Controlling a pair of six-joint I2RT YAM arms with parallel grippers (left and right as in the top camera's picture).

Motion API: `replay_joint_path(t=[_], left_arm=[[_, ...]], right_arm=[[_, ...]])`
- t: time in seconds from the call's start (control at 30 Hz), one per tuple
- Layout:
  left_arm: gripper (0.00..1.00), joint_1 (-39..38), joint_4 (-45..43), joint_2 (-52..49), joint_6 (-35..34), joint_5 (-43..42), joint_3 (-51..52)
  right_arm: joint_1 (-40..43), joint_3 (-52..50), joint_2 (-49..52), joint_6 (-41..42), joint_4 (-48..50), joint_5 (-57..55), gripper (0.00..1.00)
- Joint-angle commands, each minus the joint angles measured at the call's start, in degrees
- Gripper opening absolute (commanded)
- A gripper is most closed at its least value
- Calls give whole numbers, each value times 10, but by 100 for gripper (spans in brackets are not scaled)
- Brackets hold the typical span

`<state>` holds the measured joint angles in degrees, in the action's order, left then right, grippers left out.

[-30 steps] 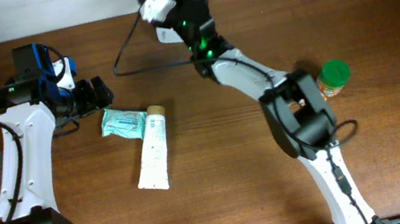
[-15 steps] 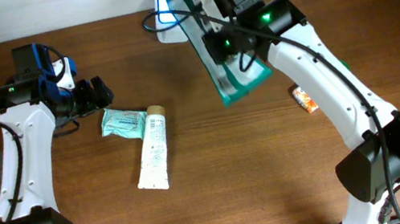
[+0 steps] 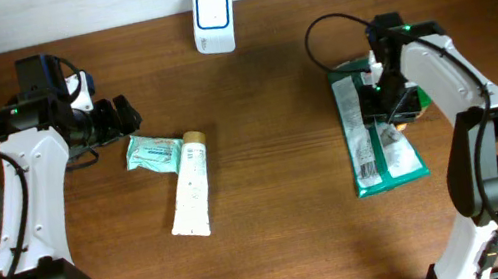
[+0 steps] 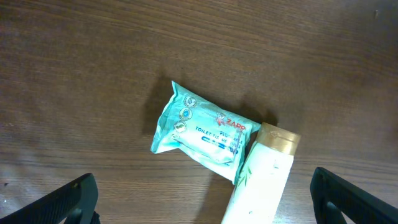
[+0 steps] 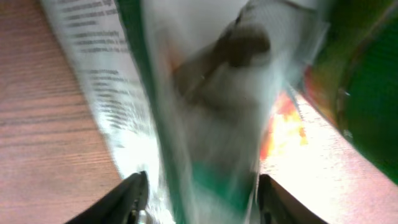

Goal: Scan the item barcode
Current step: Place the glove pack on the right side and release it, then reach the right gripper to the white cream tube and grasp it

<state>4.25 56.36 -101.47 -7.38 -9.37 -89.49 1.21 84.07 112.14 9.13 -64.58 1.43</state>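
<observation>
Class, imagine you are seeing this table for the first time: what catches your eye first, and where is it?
The big green-and-white pouch lying flat at the right, with the right gripper over its far end. Next, the teal wipes pack touching a white tube at the left, and the white scanner at the far edge.
</observation>
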Motion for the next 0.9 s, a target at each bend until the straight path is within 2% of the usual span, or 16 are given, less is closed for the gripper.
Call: replay_joint_path(t=[0.0,0.1,0.13,0.17,0.33,0.37,0.4,0.43,0.53,0.63,0.73,0.87], left_arm=[[99,0,-1,9,1,2,-7],[99,0,-1,9,1,2,-7],[99,0,-1,9,1,2,-7],[99,0,-1,9,1,2,-7],[99,0,-1,9,1,2,-7],[99,0,-1,9,1,2,-7],[99,0,-1,9,1,2,-7],[99,0,-1,9,1,2,-7],[99,0,-1,9,1,2,-7],[99,0,-1,9,1,2,-7],[99,0,-1,9,1,2,-7],[99,0,-1,9,1,2,-7]], right_arm=[[4,31,-3,2,-17,48,57],[-13,116,-5,-13,-41,157,56],[-23,127,-5,-13,-28,202,59],[-33,127,-5,-12,-12,233,66],[-145,81,32,127,98,292,67],[-171,60,36,144,143,320,81],[-200,34,38,183,188,328,87],[-222,14,38,211,224,329,87],[-293,-52,38,314,365,324,53],[-338,-119,38,391,480,294,41],[-370,-168,38,431,572,287,38],[-404,-173,38,433,596,266,39]])
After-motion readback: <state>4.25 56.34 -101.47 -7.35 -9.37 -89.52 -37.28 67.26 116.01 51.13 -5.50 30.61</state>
